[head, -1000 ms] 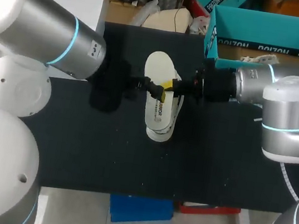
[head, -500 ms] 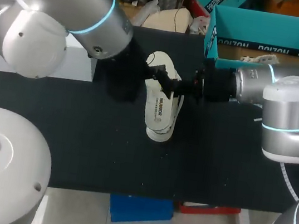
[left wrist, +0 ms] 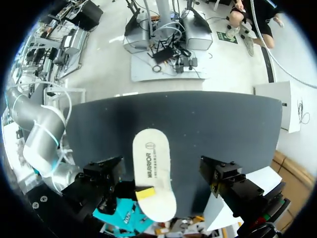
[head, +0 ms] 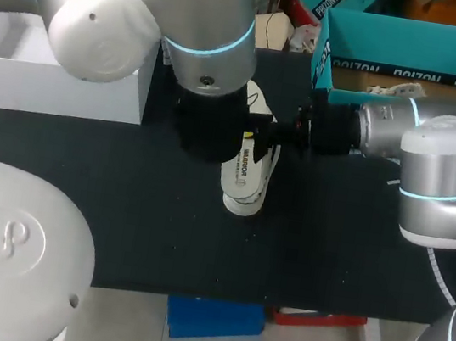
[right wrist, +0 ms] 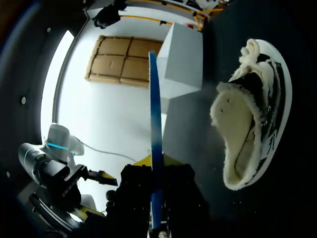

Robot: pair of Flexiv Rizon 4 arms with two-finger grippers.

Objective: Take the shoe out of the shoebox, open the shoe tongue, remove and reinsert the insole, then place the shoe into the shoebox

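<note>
R gripper comes in from the right edge of the worktop, fingers clamped on one long side of the insole. From the R wrist the insole is edge-on, a thin blue strip running out btwn the yellow tips. It is held flat, printed face up, over the worktop's middle. The shoe lies on the worktop close under and beside the insole w/ its fleecy lining showing. It sits well in from the front, left and right edges.

L arm comes from the rear-left and hangs over the rear end of shoe and insole, hiding that end in the head view. L gripper is above the insole, fingers spread wide, touching nothing.

The shoebox stands at the rear-right corner, top open, near the R arm and apart from the shoe. A white box sits along the rear-left edge, just beside the L arm.
</note>
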